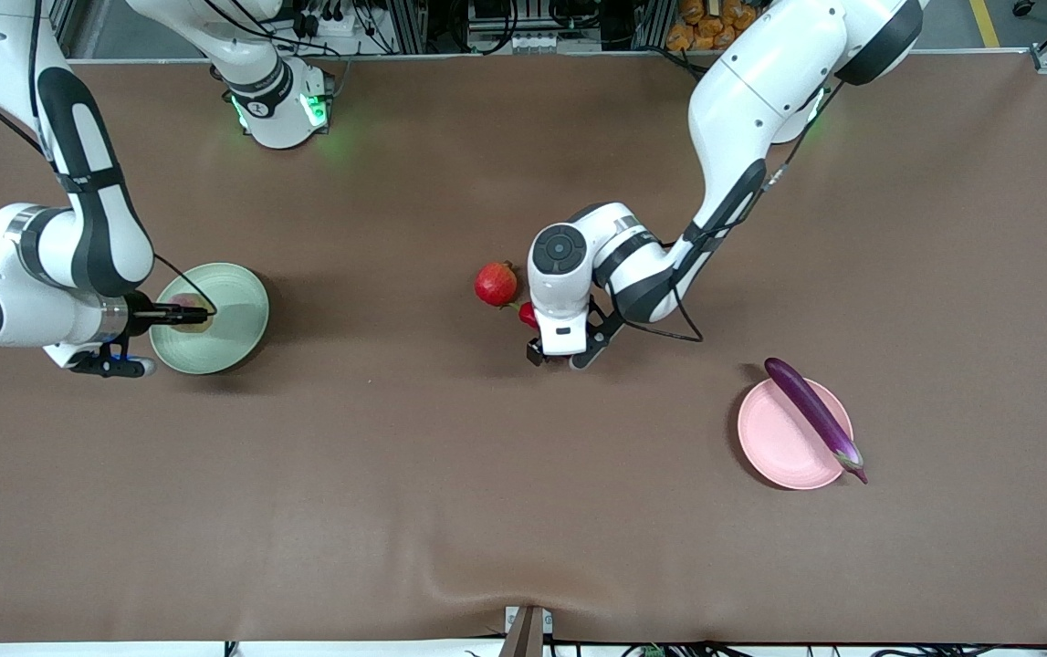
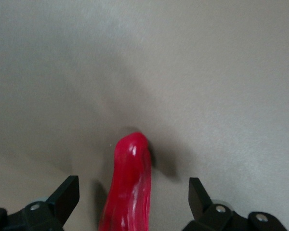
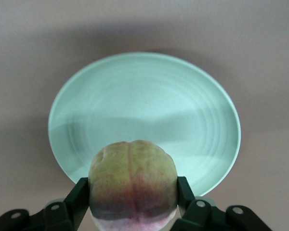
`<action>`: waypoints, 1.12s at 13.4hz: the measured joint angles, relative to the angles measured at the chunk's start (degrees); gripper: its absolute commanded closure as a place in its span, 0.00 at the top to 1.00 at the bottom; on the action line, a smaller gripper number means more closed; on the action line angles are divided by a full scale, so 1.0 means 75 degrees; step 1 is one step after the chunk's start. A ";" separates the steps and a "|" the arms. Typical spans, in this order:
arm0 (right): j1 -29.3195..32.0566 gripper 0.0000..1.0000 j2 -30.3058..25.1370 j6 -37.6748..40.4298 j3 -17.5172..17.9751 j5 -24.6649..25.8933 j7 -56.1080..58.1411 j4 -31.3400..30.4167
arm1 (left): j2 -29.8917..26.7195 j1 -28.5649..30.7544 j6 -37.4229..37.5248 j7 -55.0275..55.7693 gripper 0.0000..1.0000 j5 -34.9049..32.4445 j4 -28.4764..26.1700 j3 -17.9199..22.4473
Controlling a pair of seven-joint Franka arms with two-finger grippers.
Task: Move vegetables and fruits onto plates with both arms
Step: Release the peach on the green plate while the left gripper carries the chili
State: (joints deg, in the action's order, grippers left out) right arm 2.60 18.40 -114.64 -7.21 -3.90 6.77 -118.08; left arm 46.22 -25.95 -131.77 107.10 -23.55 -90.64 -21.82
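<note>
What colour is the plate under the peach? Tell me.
Pale green; the right wrist view shows it best.

We saw a brown cloth-covered surface under everything. Above its top edge in the front view sat orange objects, beside cables and metal framing.

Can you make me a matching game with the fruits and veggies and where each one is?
Things:
1. peach
2. eggplant
3. chili pepper
4. pomegranate

Places:
A. on the table, between the open fingers of the left gripper
B. lying across the pink plate
C. on the table beside the left arm's wrist
D. held by the right gripper over the green plate

Pairs: 1-D, 2-B, 3-A, 4-C
</note>
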 measured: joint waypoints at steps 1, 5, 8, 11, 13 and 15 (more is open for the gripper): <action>0.0001 0.00 -0.0089 -0.0075 0.0004 0.0000 0.0000 -0.0177 | 0.0018 -0.0043 -0.0045 0.0117 0.72 0.0000 -0.0043 0.0000; 0.0002 0.16 -0.0243 -0.0645 0.0009 0.0000 0.0000 -0.0808 | 0.0038 -0.0099 -0.0215 0.0366 0.00 -0.0002 -0.0185 0.0005; 0.0010 1.00 -0.0243 -0.0892 0.0010 -0.0001 -0.0004 -0.1085 | -0.0013 0.0099 -0.0142 0.0215 0.00 -0.0061 -0.0159 0.0068; 0.0017 1.00 -0.0256 -0.0722 0.0016 -0.0006 -0.0012 -0.1028 | -0.0290 0.0969 0.0198 -0.0822 0.00 -0.0283 -0.0057 0.0108; 0.0016 1.00 -0.0307 -0.0059 0.0082 -0.0086 -0.0085 -0.0599 | -0.0693 0.1688 0.0397 -0.1921 0.00 -0.0284 0.0021 0.0095; -0.0045 1.00 -0.0406 0.0879 0.0197 -0.0530 -0.0424 0.0150 | -0.1012 0.2352 0.0542 -0.3032 0.00 -0.0283 0.0118 0.0060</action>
State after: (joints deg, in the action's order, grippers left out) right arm 2.26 15.35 -108.05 -5.73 -7.87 3.60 -116.96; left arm 38.63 -8.32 -127.70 84.37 -25.67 -89.76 -21.37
